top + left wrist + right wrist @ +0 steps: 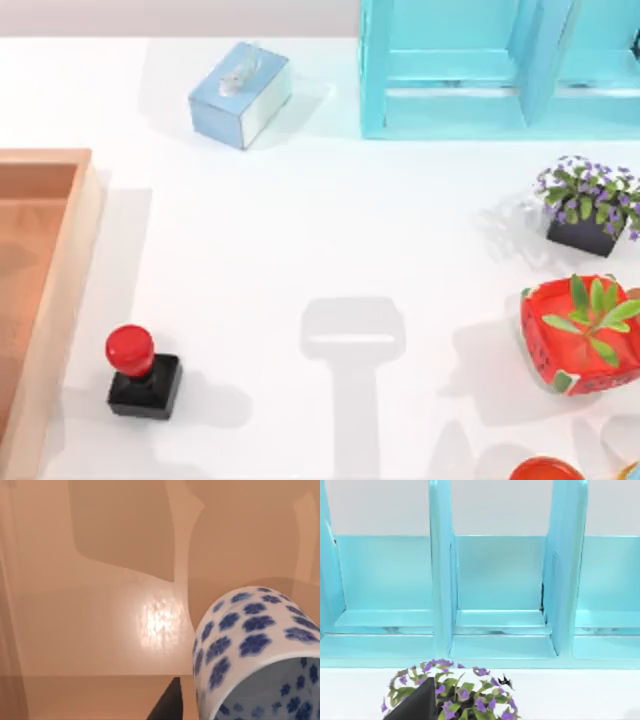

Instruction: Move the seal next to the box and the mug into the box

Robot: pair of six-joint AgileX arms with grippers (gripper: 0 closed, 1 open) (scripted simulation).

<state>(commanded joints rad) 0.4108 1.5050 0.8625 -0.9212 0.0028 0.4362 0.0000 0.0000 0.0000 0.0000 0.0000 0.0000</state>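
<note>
Left wrist view: one dark finger (167, 705) of the left gripper shows at the frame edge, just beside the mug (255, 645); whether the fingers pinch the mug, press together or stand spread cannot be told. The mug lies tilted, white with blue flowers, its mouth turned toward the camera. Beyond finger and mug is the orange-brown floor of the box (100, 630), with a bright glare patch and broad shadows across it; whether the mug touches that floor cannot be told. Right wrist view: one dark finger (417, 705) of the right gripper shows low in the frame, in front of a purple-flowered plant (452, 687); its fingers' state likewise cannot be told. Past the plant stands the turquoise shelf (495, 580), its compartments open toward the camera. Top view: the box (70, 290) sits at the table's left edge, light wall facing the table centre. The seal (140, 372) stands upright just beside that wall, apart from it, red knob above black base. Tissue box (240, 93) near the far edge, shelf (450, 70) to its right, purple plant (588, 205) and red planter (580, 335) on the right.
</note>
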